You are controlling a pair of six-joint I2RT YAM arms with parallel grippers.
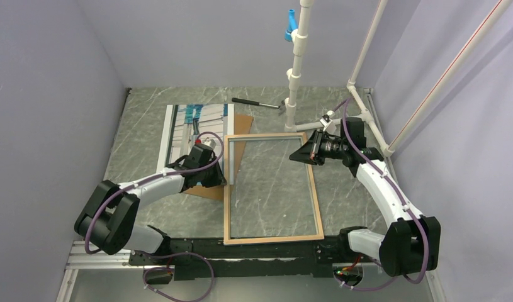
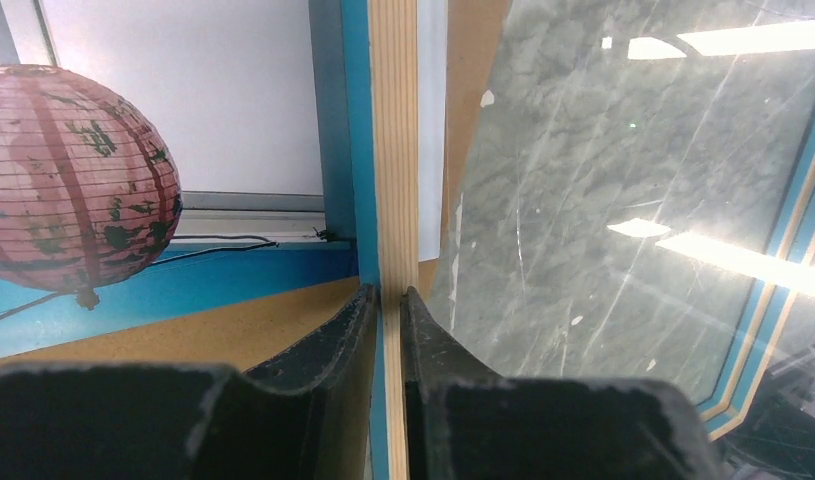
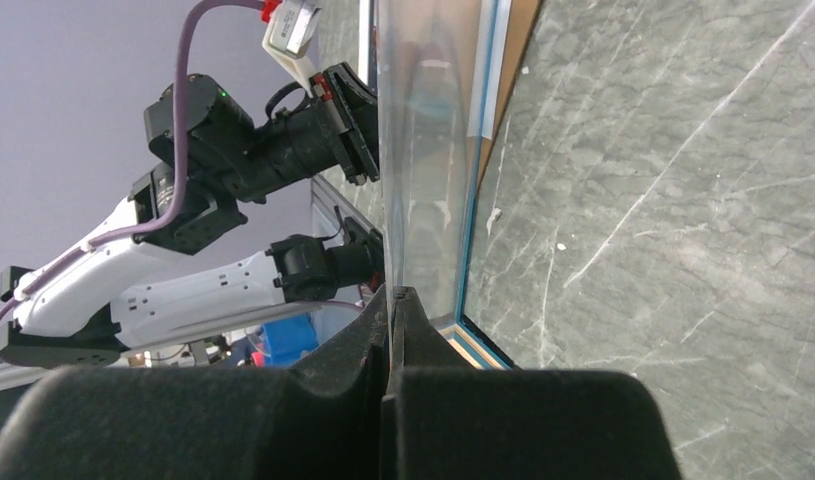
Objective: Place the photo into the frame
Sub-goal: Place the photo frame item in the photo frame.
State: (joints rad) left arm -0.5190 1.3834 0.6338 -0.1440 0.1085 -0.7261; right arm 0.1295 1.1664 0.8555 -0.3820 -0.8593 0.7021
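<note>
The left fingers point(image 2: 328, 345) are narrow and clamp the wood-coloured left rail of the frame point(image 1: 272, 238), which lies back side up on the desk point(image 1: 146, 126). The right fingers point(image 3: 358, 345) are almost together on a thin edge at its opposite side (it looks like the clear pane). The photo point(image 1: 191, 126) lies picture up just left of the left fingers, partly over the brown backing board point(image 1: 243, 128).
</note>
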